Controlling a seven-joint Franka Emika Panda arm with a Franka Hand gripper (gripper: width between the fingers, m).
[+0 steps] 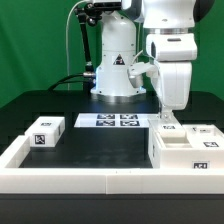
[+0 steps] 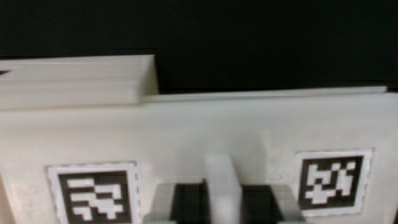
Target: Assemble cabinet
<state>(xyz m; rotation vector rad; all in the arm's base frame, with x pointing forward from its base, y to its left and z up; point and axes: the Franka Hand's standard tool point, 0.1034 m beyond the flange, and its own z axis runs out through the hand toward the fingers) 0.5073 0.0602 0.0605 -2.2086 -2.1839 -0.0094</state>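
On the exterior view's right half of the black tabletop [image 1: 100, 145], close to the near border rail [image 1: 90, 180], sits the cabinet [image 1: 185, 152], the largest white piece, its open recess facing up. The arm comes down over the cabinet's far left corner. In the wrist view a white face [image 2: 231, 125] fills the lower part of the frame, with two tags [image 2: 93, 195] near its edge.

The marker board [image 1: 112, 120] lies at mid-table. A smaller tagged block [image 1: 46, 133] rests well apart on the exterior view's left.

The end effector [image 1: 167, 122] hangs just above or at the cabinet's far edge. It is closed, most likely on a piece.

The step looks like fitting the held piece into the cabinet. To do it well, keep the piece lined up with the recess, push it in squarely, and open only once it is in, so the body does not skid.
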